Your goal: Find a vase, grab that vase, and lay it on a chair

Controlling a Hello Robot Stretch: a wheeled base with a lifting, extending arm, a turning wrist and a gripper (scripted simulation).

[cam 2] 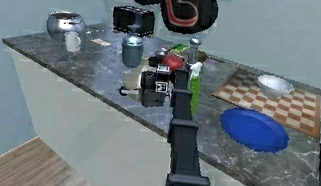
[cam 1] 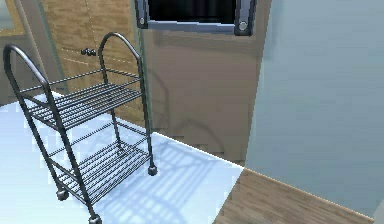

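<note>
Hovering over the crowded table, risked toppling the green bottle beside the arm on any sideways swing; could not tell the fingers' state.

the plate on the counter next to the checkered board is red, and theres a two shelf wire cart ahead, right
Not quite: the plate is blue, not red, as the arm side view shows. It does lie on the counter next to the checkered board, and the two-shelf wire cart is ahead.
</note>
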